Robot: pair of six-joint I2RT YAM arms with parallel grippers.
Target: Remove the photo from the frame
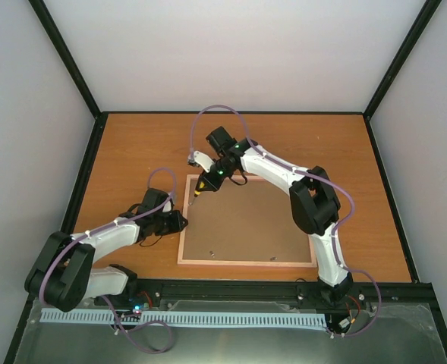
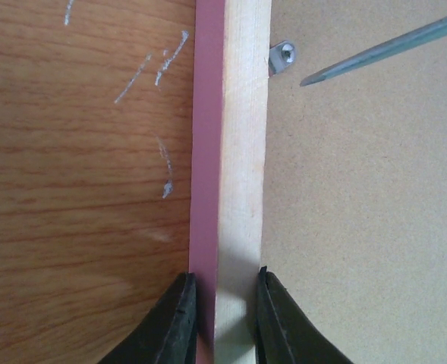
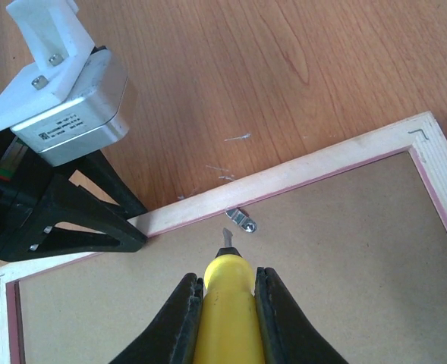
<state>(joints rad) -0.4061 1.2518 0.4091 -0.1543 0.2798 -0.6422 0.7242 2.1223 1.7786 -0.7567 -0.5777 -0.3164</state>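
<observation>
Your right gripper is clamped on yellow screwdriver. Blade tip sits just short of metal clip; clip lies ahead along tool's axis, slightly right in wrist view. Your left gripper pinches frame rail. Frame lies face down on table, photo hidden under backing board.

The left arm lies low and folded, its left hand pinching a rail of the thin pink picture frame. The right arm arches over, elbow high, its right hand clamped on a yellow-handled screwdriver.
</observation>
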